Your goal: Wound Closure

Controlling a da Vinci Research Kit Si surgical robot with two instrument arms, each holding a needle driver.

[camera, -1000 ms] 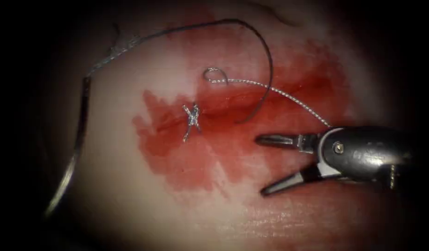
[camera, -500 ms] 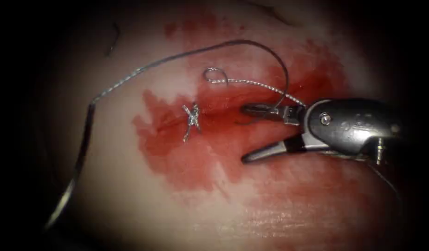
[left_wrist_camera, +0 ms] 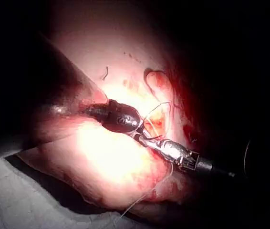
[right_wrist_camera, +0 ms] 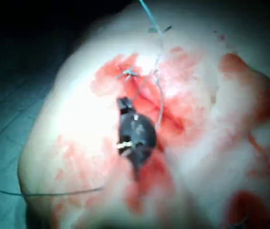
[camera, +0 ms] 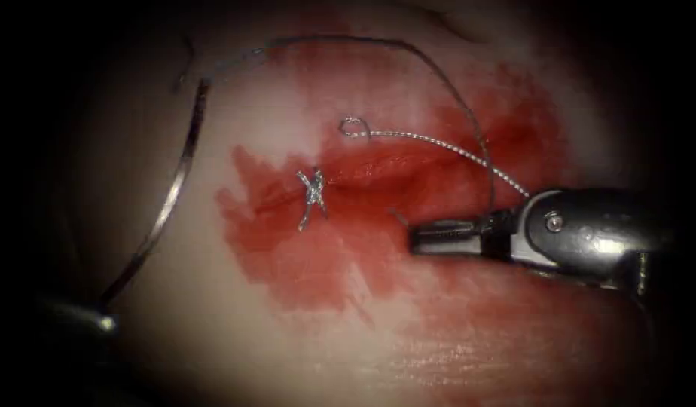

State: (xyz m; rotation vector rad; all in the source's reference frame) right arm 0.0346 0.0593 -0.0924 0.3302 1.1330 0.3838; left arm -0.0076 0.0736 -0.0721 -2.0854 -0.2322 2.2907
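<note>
On the dim left side of the tissue (camera: 212,332), my left tool (camera: 98,322) is shut on the curved needle (camera: 171,196) near the end away from the thread. The needle arcs up over the surface, left of the cut (camera: 378,169), and is not in the tissue. Dark thread (camera: 438,75) runs from its upper end across the top and down to my right tool (camera: 417,235), whose jaws are shut on it, a short stretch running on past them into the tissue by the cut. A tied knot (camera: 312,197) sits on the cut. The left wrist view has my left tool (left_wrist_camera: 185,160); the right wrist view has the right tool (right_wrist_camera: 122,102).
A silvery braided strand (camera: 438,143) with a small loop (camera: 353,126) lies across the cut and runs under the right tool's wrist (camera: 581,234). Red fluid (camera: 303,264) spreads around the cut and toward the right. White cloth (left_wrist_camera: 11,200) lies beside the tissue.
The right tool's jaws went from wide open to shut, closing on the dark thread by the cut. The needle moved up and to the right, and the left tool's tip came into view.
</note>
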